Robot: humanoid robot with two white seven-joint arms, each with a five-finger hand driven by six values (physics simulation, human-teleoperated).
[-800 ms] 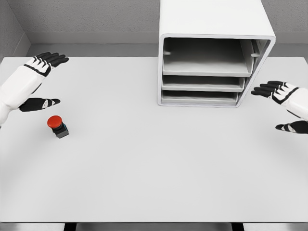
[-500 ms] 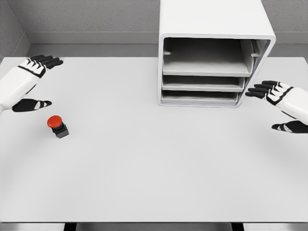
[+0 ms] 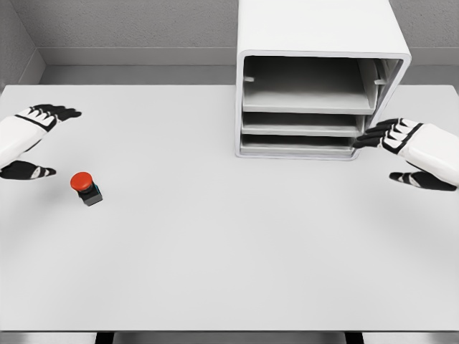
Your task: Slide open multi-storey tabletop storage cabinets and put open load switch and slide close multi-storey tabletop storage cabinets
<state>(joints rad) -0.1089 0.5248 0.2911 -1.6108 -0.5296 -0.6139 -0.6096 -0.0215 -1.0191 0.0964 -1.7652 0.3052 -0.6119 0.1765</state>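
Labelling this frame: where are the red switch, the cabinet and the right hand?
red switch (image 3: 84, 183), head view, red cap.
cabinet (image 3: 315, 25), head view, top panel.
right hand (image 3: 401, 147), head view, back of hand.

Single head view, high and near, angled down over the table (image 3: 215, 272) toward the back wall (image 3: 136, 25).

Tabletop (image 3: 215, 244): a wide, plain white surface in front of me, filling most of the view.
Far side, right of centre: a white storage cabinet (image 3: 315, 29) stands on it, its open front facing me with three stacked trays.
Near left: a small load switch (image 3: 86, 188) with a red round button on a dark base, standing upright, well apart from the cabinet.
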